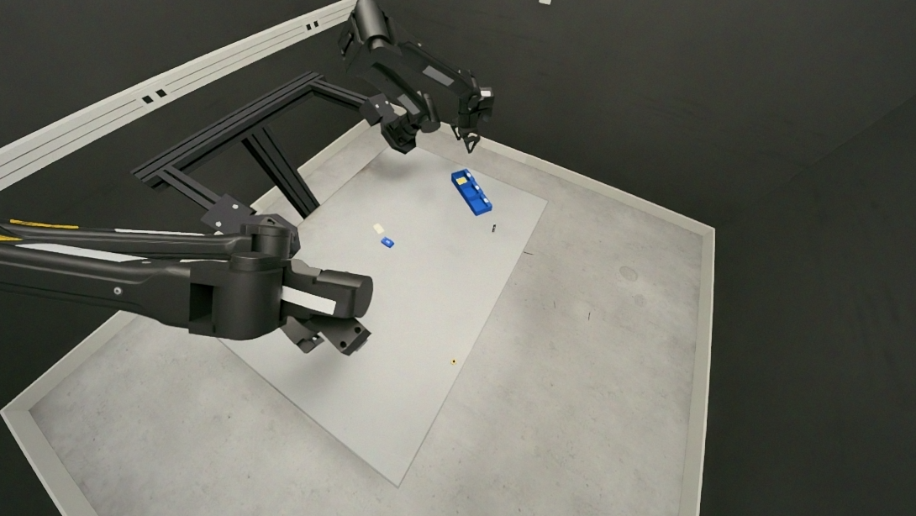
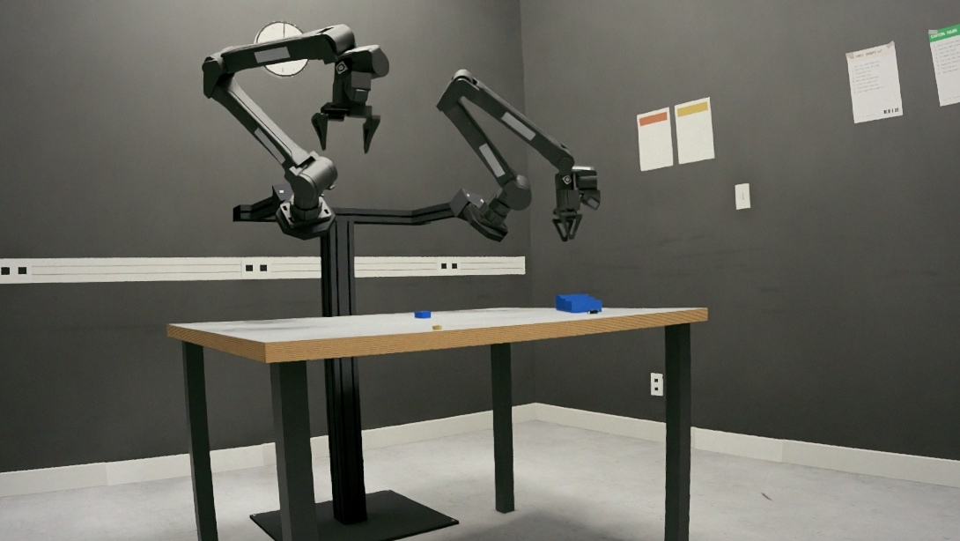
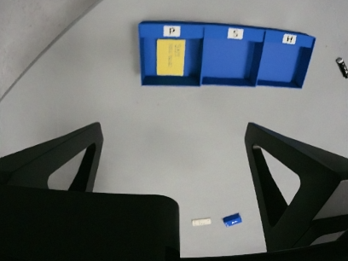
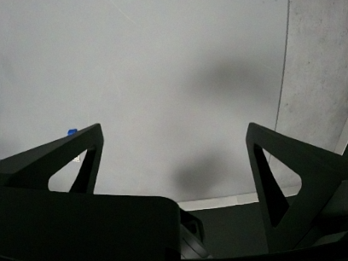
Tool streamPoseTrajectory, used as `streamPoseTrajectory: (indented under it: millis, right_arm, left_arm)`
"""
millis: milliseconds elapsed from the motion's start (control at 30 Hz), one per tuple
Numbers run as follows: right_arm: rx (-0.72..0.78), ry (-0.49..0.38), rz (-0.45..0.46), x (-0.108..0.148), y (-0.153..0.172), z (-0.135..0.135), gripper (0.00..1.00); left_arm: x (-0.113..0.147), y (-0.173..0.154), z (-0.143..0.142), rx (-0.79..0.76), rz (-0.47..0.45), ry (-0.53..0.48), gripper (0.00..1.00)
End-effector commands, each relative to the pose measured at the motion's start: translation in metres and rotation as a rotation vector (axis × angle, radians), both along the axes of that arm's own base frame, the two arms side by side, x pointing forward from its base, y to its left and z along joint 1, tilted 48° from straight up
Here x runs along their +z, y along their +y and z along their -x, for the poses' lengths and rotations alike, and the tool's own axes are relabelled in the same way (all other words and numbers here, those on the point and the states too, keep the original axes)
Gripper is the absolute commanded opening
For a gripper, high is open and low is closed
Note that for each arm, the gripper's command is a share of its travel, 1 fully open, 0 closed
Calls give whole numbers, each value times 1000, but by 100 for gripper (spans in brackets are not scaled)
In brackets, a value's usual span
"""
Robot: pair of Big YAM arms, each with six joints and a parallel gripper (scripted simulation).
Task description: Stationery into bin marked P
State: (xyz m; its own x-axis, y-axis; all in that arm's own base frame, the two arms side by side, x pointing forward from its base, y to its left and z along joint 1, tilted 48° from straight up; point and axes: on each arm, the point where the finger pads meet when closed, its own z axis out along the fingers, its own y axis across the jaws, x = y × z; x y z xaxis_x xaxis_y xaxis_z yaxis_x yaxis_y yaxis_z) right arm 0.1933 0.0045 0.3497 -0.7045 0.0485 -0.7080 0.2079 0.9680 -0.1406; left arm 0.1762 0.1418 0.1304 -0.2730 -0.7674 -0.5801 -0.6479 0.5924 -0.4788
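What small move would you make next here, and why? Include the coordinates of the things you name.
Probably swing the open, unloaded left gripper (image 1: 464, 144) (image 2: 566, 236) (image 3: 174, 128) over the white block (image 1: 378, 228) (image 3: 201, 222), likely an eraser: it lies outside the bins, while bin P (image 1: 454, 182) (image 3: 146, 25) holds only the yellow note (image 1: 461, 181) (image 3: 171, 57).

There is one blue tray (image 1: 471, 194) (image 2: 578, 304) (image 3: 228, 60), divided into three bins. There are also one yellow note (image 1: 461, 181) (image 3: 171, 57), two small blocks, one blue (image 1: 386, 242) (image 2: 422, 314) (image 3: 232, 220) (image 4: 72, 132) and one white (image 1: 378, 228) (image 3: 201, 222) (image 4: 77, 159), one black stick (image 1: 493, 228) (image 2: 592, 311) (image 3: 342, 67) and one small yellow piece (image 1: 452, 361) (image 2: 436, 327).
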Motion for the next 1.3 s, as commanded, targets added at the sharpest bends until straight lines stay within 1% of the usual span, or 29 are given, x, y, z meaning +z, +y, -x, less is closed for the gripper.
streamPoseTrajectory:
  millis: [0, 167, 200, 1267]
  right_arm:
    - [-4, -38, -21, 18, -3, 2, 100]
    - [-4, -38, -21, 18, -3, 2, 100]
    - [-4, -38, -21, 18, -3, 2, 100]
    - [-4, -38, -21, 18, -3, 2, 100]
  left_arm:
    - [-1, -2, 7, -12, -10, 15, 100]
    - [1, -3, 5, -19, -9, 15, 100]
    - [7, 1, 3, -14, -18, 7, 100]
    - [8, 1, 2, -14, -18, 6, 100]
